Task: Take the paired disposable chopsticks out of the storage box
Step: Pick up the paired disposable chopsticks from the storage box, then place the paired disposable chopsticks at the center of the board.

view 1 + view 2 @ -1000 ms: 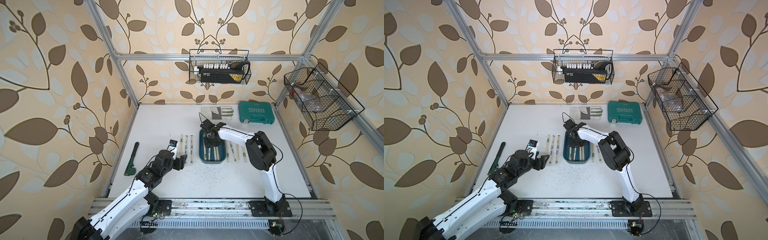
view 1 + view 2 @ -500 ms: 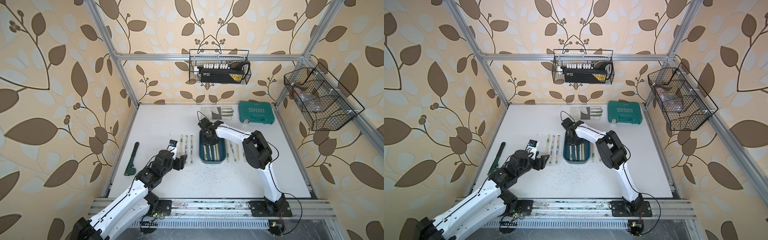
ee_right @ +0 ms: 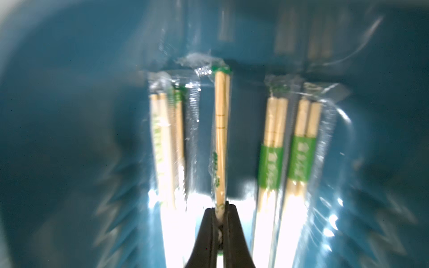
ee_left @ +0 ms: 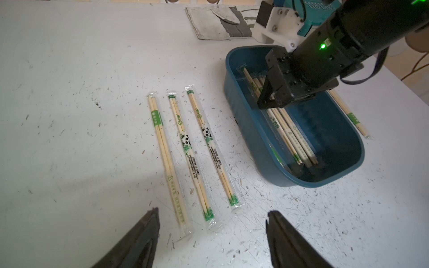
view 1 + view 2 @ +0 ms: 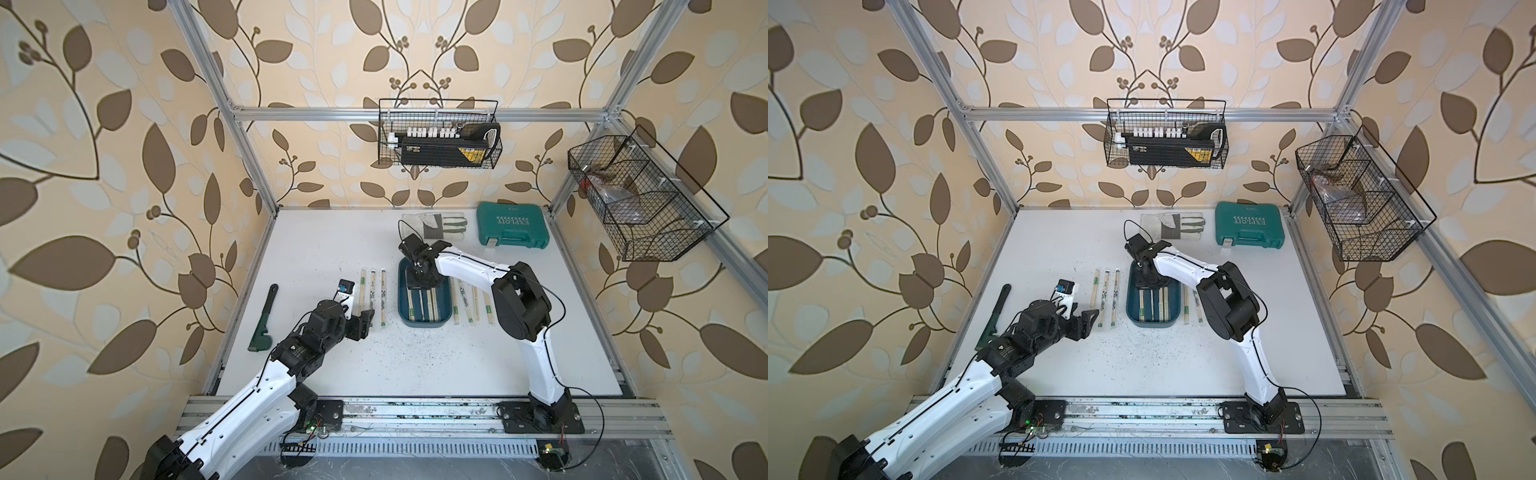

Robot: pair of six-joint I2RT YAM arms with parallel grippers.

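Nearest, the left fingers (image 4: 144, 239) stand wide apart with nothing between them, low over the white surface (image 4: 69, 69). Just beyond their tips, 3 of the paired disposable chopsticks (image 4: 185, 139) lie side by side in clear sleeves, running near to far. In the left wrist view the near ends of these 3 fall between the 2 finger tips. A dark green wrench (image 5: 262, 320) lies well to their left.

Just right of the 3 sits the storage box (image 4: 253, 148), teal-blue, with more pairs lying lengthwise on its floor. The right fingers (image 3: 209, 232) reach down into the far half of the box. They are pressed together on the held pair (image 3: 220, 139), a single sleeved pair in the middle of the row, with other pairs on either side of it. Whether it is lifted off the box floor cannot be told.

Past the box's right wall, loose pairs (image 4: 354, 118) lie on the surface. Farther back lie a work glove (image 5: 453, 224) and a green tool case (image 5: 512, 227), and 2 black wire baskets (image 5: 384, 137) hang on the walls.
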